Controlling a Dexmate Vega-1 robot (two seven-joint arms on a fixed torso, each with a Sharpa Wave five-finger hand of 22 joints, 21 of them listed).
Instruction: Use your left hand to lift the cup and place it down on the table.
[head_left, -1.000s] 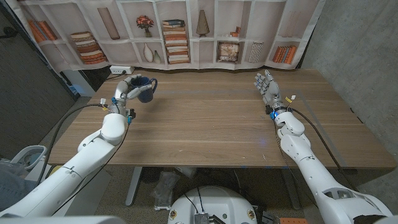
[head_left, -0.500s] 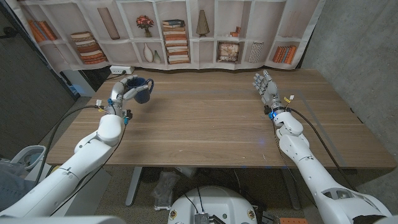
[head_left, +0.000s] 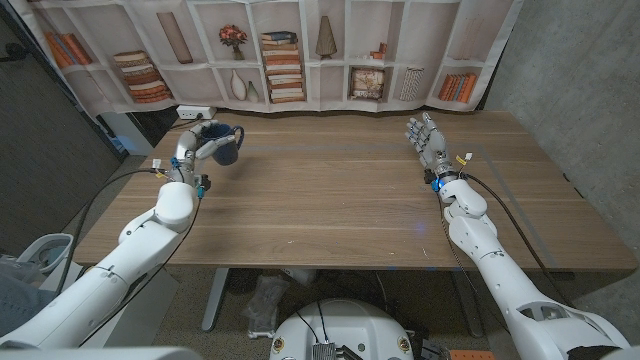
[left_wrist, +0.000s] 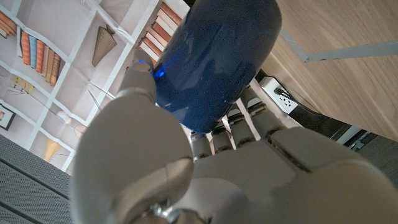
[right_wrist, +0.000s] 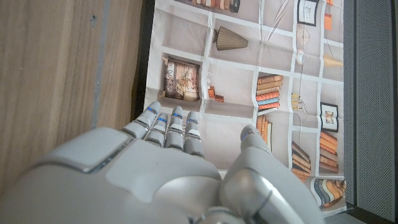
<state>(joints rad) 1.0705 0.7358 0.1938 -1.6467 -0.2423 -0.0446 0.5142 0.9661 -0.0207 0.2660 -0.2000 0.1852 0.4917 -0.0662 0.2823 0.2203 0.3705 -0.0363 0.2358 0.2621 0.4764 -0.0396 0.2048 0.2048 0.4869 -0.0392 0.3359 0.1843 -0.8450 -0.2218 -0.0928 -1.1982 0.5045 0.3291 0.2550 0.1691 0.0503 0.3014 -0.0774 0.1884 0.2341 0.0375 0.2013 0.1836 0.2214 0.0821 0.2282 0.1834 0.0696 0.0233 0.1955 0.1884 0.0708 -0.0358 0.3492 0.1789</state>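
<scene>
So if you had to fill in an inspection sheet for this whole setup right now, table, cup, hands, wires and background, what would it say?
Surface: wooden table, bare plank top.
Job's things: dark blue cup with a handle, at the far left corner, gripped by the left hand; whether it touches the table cannot be told.
Clutter: nothing seen on the tabletop.
Hands: left hand's fingers wrap the cup; right hand holds nothing, fingers apart, at the far right of the table.
Cables: thin dark cables run along both arms; a white power strip sits behind the table's far left edge.
Surroundings: printed bookshelf backdrop behind the table, grey wall to the right.
</scene>
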